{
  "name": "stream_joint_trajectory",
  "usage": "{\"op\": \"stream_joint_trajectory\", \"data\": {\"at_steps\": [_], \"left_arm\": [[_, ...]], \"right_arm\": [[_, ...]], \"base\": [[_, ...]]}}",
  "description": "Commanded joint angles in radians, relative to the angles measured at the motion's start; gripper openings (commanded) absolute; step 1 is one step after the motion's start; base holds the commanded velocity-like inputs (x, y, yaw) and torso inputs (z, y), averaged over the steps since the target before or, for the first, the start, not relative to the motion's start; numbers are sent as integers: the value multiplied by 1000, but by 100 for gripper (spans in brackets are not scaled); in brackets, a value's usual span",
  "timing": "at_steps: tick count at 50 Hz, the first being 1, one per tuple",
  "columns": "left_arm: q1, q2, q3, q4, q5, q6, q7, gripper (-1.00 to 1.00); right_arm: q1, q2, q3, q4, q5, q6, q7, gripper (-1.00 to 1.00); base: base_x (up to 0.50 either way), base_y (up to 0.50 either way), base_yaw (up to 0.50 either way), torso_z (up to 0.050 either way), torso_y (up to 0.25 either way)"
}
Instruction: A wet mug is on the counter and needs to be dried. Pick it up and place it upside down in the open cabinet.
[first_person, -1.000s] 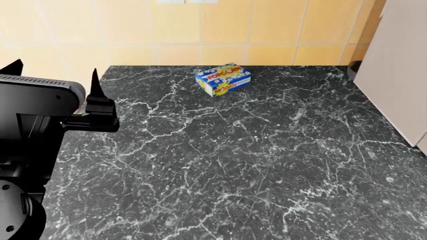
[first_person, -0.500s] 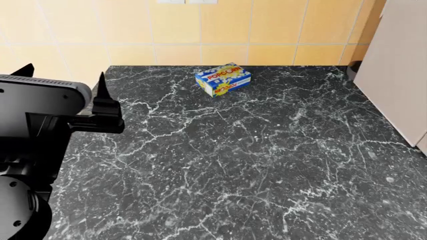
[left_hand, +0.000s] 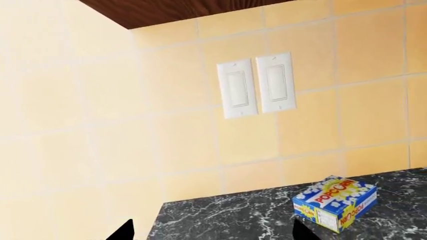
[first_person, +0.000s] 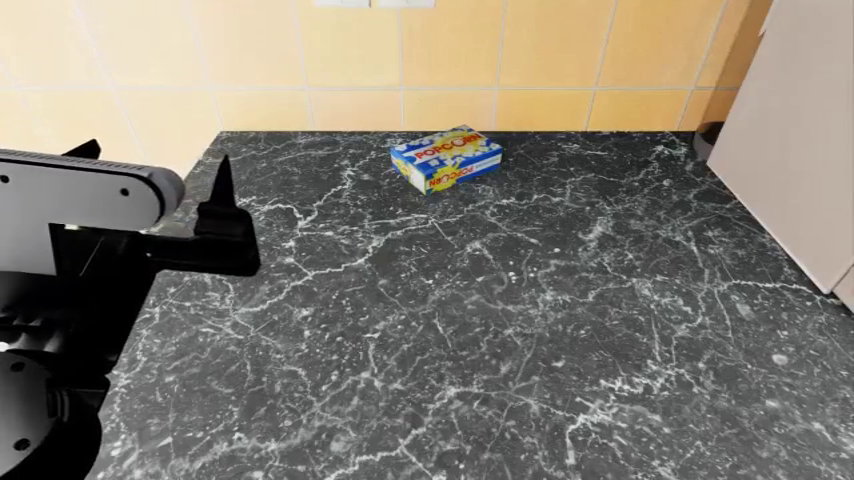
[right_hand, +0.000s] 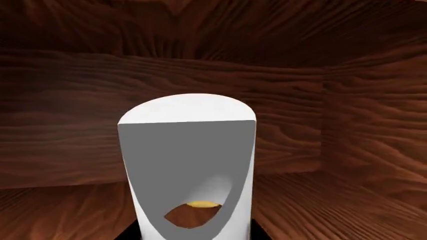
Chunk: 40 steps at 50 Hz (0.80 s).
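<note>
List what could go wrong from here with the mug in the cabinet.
1. The mug takes up the lower middle of the right wrist view, hiding whatever holds it and its lower end. If it is let go before it sits on the cabinet floor, it could drop or tip.
2. Which way up it is remains unclear, so it may end up wrongly oriented.
3. The head view misses the cabinet, so clearance to its walls is hard to judge.
</note>
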Motion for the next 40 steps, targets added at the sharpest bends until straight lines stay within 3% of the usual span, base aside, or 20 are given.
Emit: {"op": "stream_joint_trajectory", "data": {"at_steps": [1,7,15,40], "left_arm": [[9,-4,-4,-1,-14,20,31,100],[13,-7,-5,4,-3,23,30,100],[18,-8,-5,5,3,23,26,100],[42,1,-3,-18,0,33,36,100]], "right_arm": [[6,-16,-14,-101,-48,47,-44,-100],[6,-17,-19,-127,-54,58,-51,-100],[6,-17,-20,-148,-66,70,-58,-100],[6,38,-7,-71,-58,33,7,-100]], "base": [[0,0,0,0,0],[0,0,0,0,0],[1,0,0,0,-227],[-1,0,0,0,0]]}}
